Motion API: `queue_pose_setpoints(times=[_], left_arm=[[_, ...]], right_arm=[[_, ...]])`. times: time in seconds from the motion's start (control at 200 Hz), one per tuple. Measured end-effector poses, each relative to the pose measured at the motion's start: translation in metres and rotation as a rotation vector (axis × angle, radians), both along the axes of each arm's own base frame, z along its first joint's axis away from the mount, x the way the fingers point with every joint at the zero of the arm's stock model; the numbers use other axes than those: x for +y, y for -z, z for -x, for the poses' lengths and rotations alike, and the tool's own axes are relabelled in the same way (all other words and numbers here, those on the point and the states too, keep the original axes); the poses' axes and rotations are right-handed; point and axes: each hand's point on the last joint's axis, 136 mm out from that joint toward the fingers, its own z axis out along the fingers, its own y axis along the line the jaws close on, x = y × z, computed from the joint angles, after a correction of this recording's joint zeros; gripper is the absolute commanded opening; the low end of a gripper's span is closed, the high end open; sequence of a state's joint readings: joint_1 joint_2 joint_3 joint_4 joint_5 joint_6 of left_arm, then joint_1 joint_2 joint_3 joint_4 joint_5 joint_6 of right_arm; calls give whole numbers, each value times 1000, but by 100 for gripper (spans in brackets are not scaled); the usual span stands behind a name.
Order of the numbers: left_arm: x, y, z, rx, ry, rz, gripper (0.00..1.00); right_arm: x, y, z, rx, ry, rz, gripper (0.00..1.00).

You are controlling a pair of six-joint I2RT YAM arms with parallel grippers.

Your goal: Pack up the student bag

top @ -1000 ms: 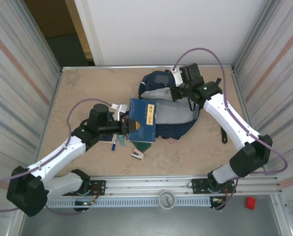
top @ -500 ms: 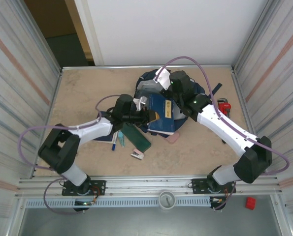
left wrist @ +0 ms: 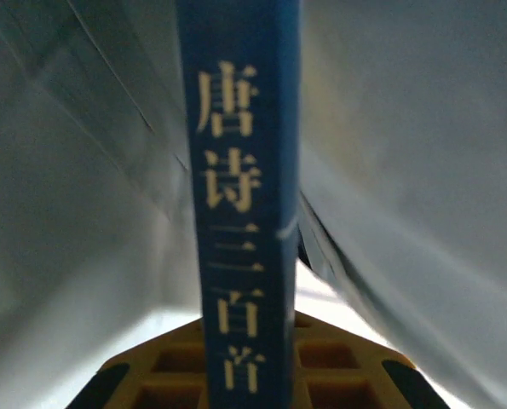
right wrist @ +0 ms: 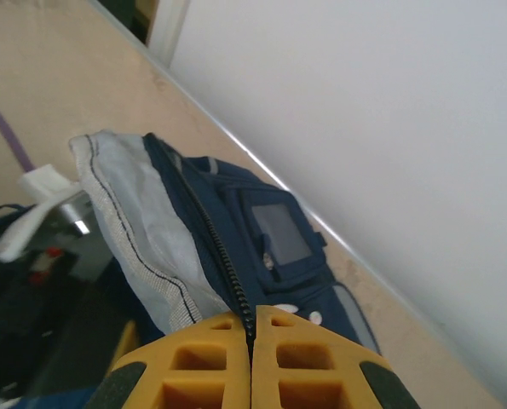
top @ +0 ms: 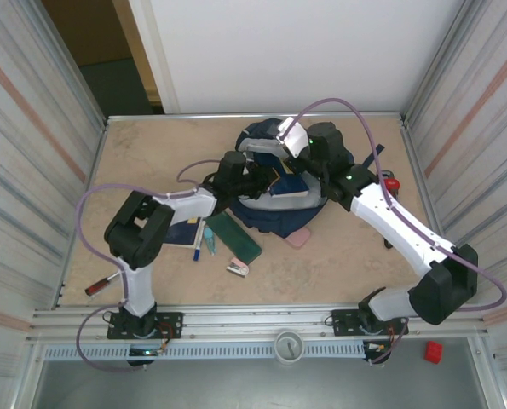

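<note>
The student bag (top: 280, 217) lies mid-table, navy with a pale grey lining, its mouth turned up. My right gripper (top: 297, 158) is shut on the bag's zipper edge (right wrist: 236, 290), and in the right wrist view its yellow fingers (right wrist: 202, 358) pinch the black zipper teeth beside the raised grey lining flap (right wrist: 142, 230). A blue book (top: 289, 186) sits in the bag's mouth. My left gripper (top: 263, 181) is shut on it. In the left wrist view the book's spine (left wrist: 240, 213), with gold characters, stands upright in my left gripper (left wrist: 251, 332), grey lining on both sides.
Left of the bag lie a green book (top: 233, 237), a dark blue notebook (top: 183, 232), a blue pen (top: 198, 247) and a small stapler-like thing (top: 237, 269). A pink eraser (top: 297, 239) lies by the bag's front. A red-tipped tool (top: 100, 285) lies near left, a red thing (top: 390, 182) at right.
My left arm has carried the blue book rightward from beside the bag into its mouth. My right gripper has shifted slightly left, still holding the zipper edge up.
</note>
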State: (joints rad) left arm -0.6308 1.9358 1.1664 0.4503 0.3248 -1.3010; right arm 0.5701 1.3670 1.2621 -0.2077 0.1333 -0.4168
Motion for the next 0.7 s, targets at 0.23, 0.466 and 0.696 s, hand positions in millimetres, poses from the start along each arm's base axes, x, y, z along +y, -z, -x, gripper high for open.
queue_pose_setpoints(times=[0.23, 0.466, 0.696], left_arm=[[-27, 25, -46, -33, -111, -38, 29], [-23, 34, -29, -54, -53, -78, 57], [19, -19, 38, -167, 76, -78, 65]], right_arm=[[1, 12, 5, 80, -24, -85, 0], [-26, 34, 5, 177, 64, -178, 0], [-60, 47, 12, 281, 200, -343, 0]])
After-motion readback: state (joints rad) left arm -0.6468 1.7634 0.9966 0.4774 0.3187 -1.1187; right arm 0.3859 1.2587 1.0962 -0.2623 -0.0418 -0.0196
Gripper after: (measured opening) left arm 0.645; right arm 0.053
